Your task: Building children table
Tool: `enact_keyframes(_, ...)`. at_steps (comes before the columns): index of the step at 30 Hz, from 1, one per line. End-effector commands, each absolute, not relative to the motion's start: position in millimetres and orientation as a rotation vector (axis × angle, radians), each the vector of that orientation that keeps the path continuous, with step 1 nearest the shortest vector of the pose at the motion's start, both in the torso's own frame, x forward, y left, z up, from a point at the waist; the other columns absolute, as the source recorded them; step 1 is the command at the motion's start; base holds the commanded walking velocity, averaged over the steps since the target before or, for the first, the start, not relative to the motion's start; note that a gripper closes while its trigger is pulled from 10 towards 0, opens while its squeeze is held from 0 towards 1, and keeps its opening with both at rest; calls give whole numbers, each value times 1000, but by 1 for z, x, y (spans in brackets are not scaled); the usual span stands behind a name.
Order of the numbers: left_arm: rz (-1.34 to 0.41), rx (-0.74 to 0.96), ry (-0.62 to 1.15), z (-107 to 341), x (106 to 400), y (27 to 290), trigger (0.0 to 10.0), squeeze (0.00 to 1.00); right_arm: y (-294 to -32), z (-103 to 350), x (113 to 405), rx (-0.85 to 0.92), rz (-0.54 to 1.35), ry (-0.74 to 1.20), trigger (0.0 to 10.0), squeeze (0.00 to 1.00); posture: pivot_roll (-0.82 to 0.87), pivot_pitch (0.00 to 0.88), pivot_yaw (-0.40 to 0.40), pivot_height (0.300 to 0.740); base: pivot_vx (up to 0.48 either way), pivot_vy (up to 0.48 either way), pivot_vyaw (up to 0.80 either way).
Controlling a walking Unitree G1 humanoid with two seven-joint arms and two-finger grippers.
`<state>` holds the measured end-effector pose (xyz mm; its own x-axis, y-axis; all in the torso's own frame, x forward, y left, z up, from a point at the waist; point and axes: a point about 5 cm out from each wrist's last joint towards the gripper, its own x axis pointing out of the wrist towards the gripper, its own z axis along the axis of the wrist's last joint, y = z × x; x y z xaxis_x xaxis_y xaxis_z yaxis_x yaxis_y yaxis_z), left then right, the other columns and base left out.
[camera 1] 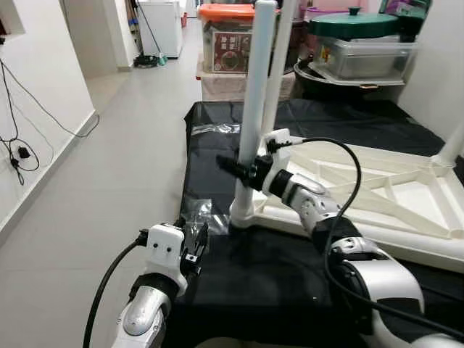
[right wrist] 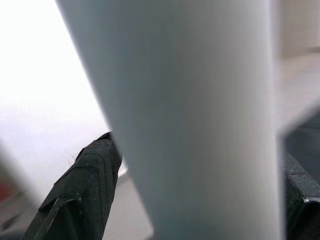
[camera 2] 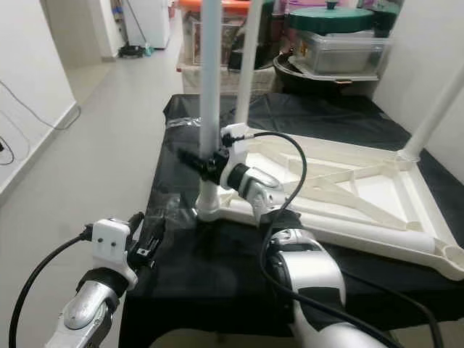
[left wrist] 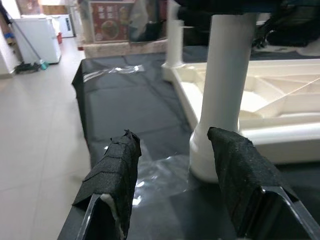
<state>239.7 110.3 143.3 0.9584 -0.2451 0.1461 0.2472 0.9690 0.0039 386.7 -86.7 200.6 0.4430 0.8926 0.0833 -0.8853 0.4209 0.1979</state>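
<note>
two grippers | your right gripper [camera 1: 243, 171] is clamping the upright white leg [camera 1: 252, 109] (socketed in the upturned tabletop [camera 1: 391, 196]) | your left gripper [left wrist: 175, 165] is hovering open, holding nothing

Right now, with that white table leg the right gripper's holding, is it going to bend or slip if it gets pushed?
The white leg looks like a rigid plastic tube, so it probably won't bend. Its smooth round surface may turn or slide between the right gripper's fingers. Standing tall in the corner socket of the upturned tabletop, it could tilt if not fully seated.
</note>
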Motion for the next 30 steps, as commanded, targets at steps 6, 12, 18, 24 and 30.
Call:
enact_keyframes(6, -238, 0, -129, 140, 239, 112, 10000, 0, -69, 213, 376, 231, 1402, 49, 10000, 0, 22, 0, -22, 740, 0, 0, 0)
enact_keyframes(12, -234, 1, -128, 140, 239, 113, 10000, 0, -62, 224, 368, 250, 1608, 38, 0, 0, 29, 0, -28, 740, 0, 0, 0)
enact_keyframes(18, -233, 2, -125, 139, 239, 114, 10000, 0, -57, 215, 371, 163, 1510, 41, 0, 0, 29, 0, -28, 740, 0, 0, 0)
enact_keyframes(24, -233, 1, -124, 139, 238, 114, 10000, 0, -56, 206, 382, 116, 1234, 22, 0, 0, 28, 0, -23, 740, 0, 0, 0)
enact_keyframes(30, -234, 0, -122, 138, 238, 114, 10000, 0, -65, 203, 400, 103, 827, 60, 0, 0, 28, 0, -23, 740, 0, 0, 0)
